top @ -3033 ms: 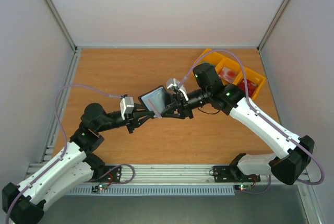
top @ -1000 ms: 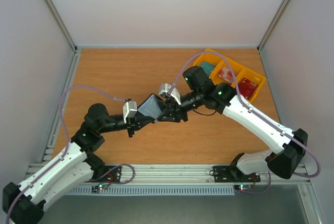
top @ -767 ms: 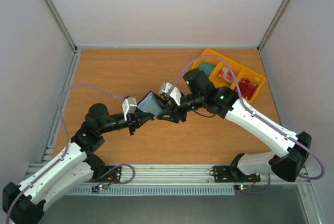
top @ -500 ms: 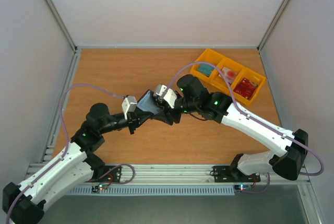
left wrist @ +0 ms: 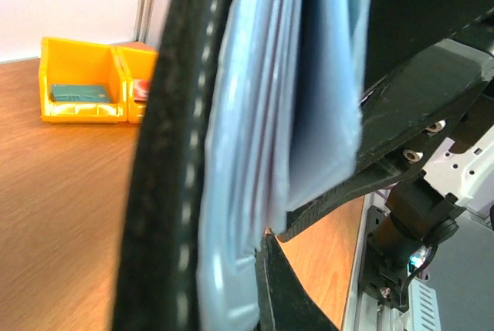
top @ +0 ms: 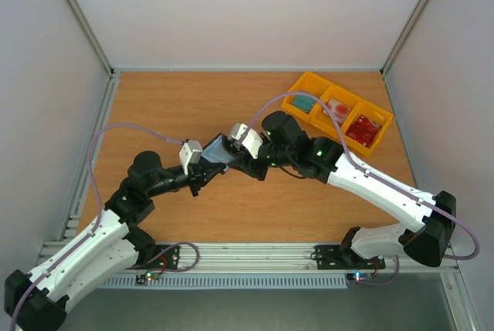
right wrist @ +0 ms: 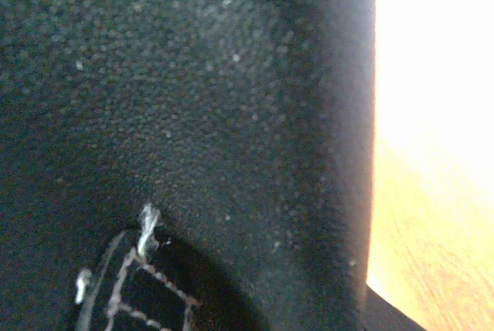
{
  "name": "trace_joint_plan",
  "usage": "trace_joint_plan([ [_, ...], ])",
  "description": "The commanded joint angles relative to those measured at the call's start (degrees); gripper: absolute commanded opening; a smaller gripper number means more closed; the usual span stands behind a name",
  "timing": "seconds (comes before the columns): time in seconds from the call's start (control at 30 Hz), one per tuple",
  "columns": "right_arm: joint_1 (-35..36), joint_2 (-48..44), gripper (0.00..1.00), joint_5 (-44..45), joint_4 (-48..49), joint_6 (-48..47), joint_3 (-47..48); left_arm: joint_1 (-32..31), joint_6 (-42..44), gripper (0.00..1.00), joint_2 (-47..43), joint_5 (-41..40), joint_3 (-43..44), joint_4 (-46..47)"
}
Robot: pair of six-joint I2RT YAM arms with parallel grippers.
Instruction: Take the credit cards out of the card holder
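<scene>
The card holder [top: 218, 152] hangs above the middle of the worktop [top: 170, 107], raised and pinched between my two arms. In the left wrist view the card holder [left wrist: 255, 153] stands on edge, its dark stitched spine and grey-blue leaves running roughly from 12 to 6 o'clock and gaping slightly towards 3. Thin edges show between the leaves, one faintly reddish. I take those for the credit cards [left wrist: 258, 99], but they are too fine to count.

The left pincer [top: 207, 166] is clamped on the card holder from about 8 o'clock in the overhead view and carries it. The right pincer [top: 234, 158] presses in from 3 o'clock, so it is the arm at the open side. Its own camera sees only dark grained cover and a bit of stitching [right wrist: 193, 115], so I cannot tell whether its jaws are wide, narrow or already nipping something.

The coming move turns on this: the cards lie along the leaves, so the pull must run along that long axis, out through the gap and away from the left pincer. A sideways tug would probably drag the whole card holder.

The yellow tray [top: 309, 76] sits well apart at 2 o'clock. It holds a teal piece, a pinkish one and a red one, flat things that may be cards. Nothing stands between it and the arms. The real obstacle is the crowding of the two wrists.
</scene>
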Motion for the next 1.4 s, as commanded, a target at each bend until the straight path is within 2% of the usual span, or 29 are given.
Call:
trace_joint_plan([
  [0.0,-1.5,-1.0,0.28,1.5,-1.0,0.2,0.7,-0.8,1.6,0.00,-0.7,3.9,1.4,4.4],
  [0.17,-5.0,-2.1,0.20,-2.3,-3.0,1.9,1.3,-0.8,2.4,0.00,-0.7,4.5,1.8,3.4],
  [0.33,-9.2,-1.3,0.12,-14.1,-4.0,4.4,1.7,-0.8,3.2,0.00,-0.8,5.1,1.9,3.4],
  [0.6,-9.5,-0.9,0.05,-27.7,-6.1,3.1,2.7,-0.8,1.9,0.01,-2.0,7.8,2.3,10.8],
  [0.7,-10.5,-1.6,0.02,-32.6,-6.0,2.6,2.8,-0.7,3.3,0.03,-2.7,8.4,3.2,11.8],
  [0.87,-13.2,-3.5,0.01,-41.3,-5.7,2.9,4.9,-0.5,8.3,0.12,-4.3,7.5,7.2,11.7],
  [1.03,-13.6,-5.7,0.01,-44.3,-5.3,3.4,7.7,0.0,8.8,0.14,-4.2,8.8,9.6,12.6],
  [1.13,-13.5,-6.1,0.01,-45.8,-3.6,5.4,7.8,0.0,8.5,0.14,-3.4,6.3,10.1,15.8],
  [1.27,-13.6,-6.7,0.01,-45.0,-0.3,8.2,6.9,0.0,7.8,0.14,-1.9,8.1,10.8,17.4],
  [1.37,-13.5,-7.2,0.01,-43.7,3.4,10.1,5.2,-0.7,5.2,0.18,-1.1,9.0,10.9,17.0],
])
